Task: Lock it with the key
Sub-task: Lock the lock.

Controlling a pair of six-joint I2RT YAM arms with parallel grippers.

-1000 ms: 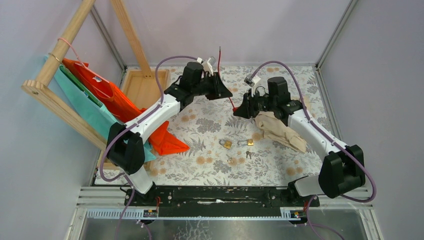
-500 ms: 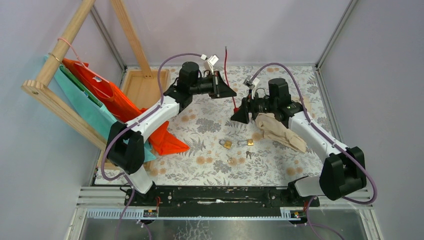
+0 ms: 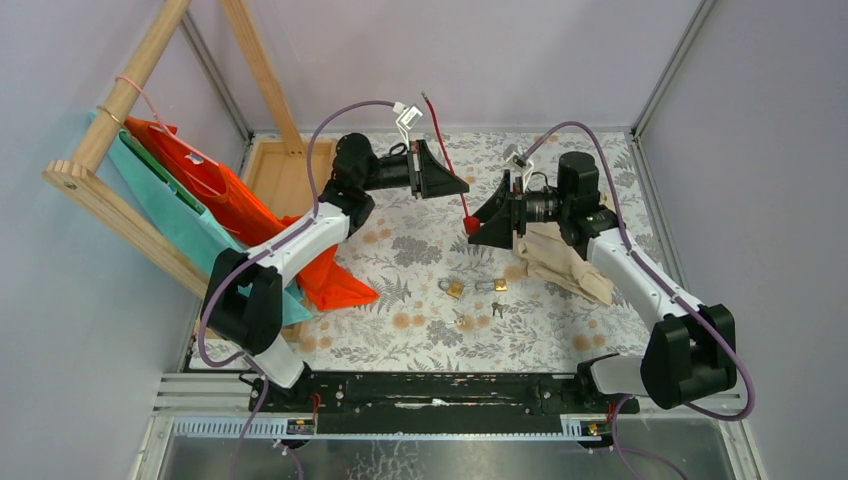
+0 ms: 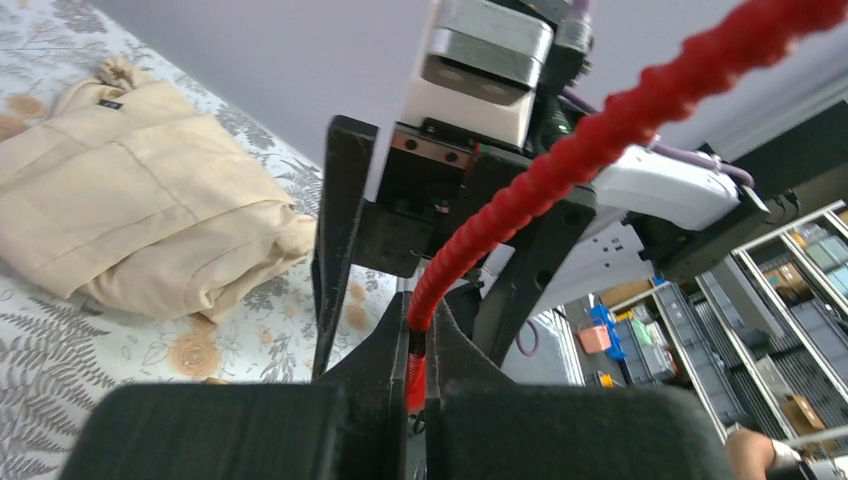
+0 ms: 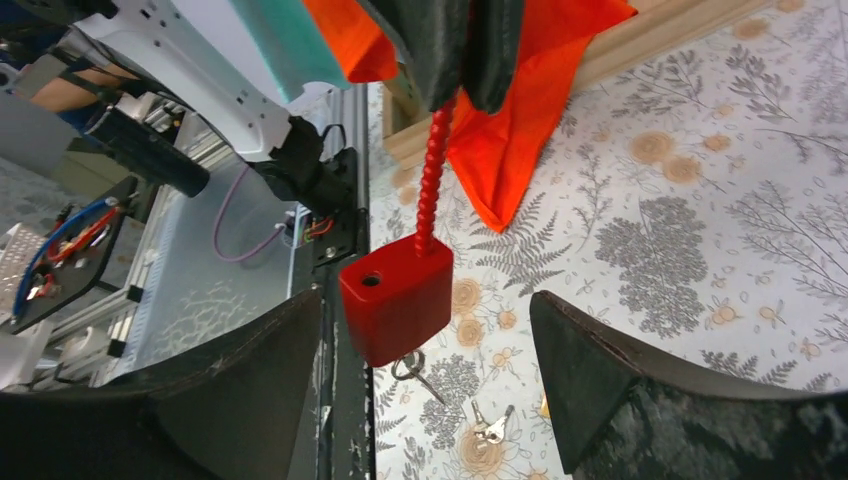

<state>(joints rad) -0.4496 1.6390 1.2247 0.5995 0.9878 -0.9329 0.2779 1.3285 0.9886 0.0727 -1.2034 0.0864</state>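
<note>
The lock is a red body [image 5: 395, 300] on a long red cable [image 5: 430, 180]. It hangs in the air above the middle of the table, body [image 3: 470, 225] low and cable [image 3: 440, 135] rising to the back. My left gripper [image 3: 452, 178] is shut on the cable [image 4: 560, 170], which is pinched between its fingertips [image 4: 420, 310]. My right gripper [image 5: 428, 300] is open, one finger on each side of the body without touching it. A ringed key [image 5: 415, 372] shows just under the body. I cannot tell whether it sits in the lock or lies on the table.
Two brass padlocks [image 3: 453, 289] [image 3: 497, 285] and loose keys [image 3: 497, 308] [image 3: 462, 320] lie on the floral cloth. A beige cloth bag [image 3: 560, 260] lies under the right arm. A wooden tray [image 3: 285, 170] and a wooden frame [image 3: 110, 110] with orange and teal bags stand at the left.
My right gripper has opened and let go of the lock body, drawing back a little to the right. The left gripper has shut tight on the cable and turned, so the lock hangs from it.
</note>
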